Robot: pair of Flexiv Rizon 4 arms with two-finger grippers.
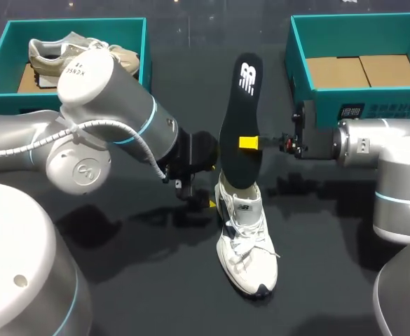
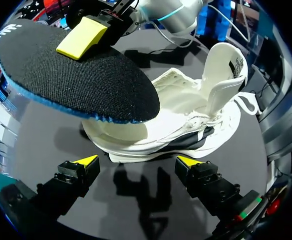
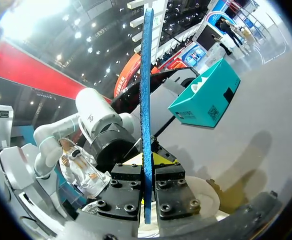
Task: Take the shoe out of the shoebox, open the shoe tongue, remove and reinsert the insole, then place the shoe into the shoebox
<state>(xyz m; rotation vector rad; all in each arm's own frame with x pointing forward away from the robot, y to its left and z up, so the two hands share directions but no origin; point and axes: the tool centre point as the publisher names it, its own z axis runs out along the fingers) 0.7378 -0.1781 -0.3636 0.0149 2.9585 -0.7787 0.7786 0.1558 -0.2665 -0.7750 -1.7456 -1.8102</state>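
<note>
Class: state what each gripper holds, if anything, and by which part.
Right gripper: insole, pinched at its side edge near mid-length. Left gripper: nothing.

There are two shoes, a white shoe (image 1: 245, 238) and a beige shoe (image 1: 57, 56), two boxes, a left box (image 1: 5, 99) and a right box (image 1: 324, 105), one insole (image 1: 238, 119), two cardboard pieces (image 1: 334, 70), and two grippers, a left gripper (image 2: 141, 162) and a right gripper (image 1: 249, 143).

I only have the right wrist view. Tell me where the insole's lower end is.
Observer: Head view: the insole stands upright, lower end at the opening of the white shoe; whether it is inside, I cannot tell.
Operator: Report the left pincer.
Observer: The left pincer is open beside the shoe's sole, touching nothing.
Operator: Check the tongue.
Observer: The tongue stands pulled up, clear of the opening.
</note>
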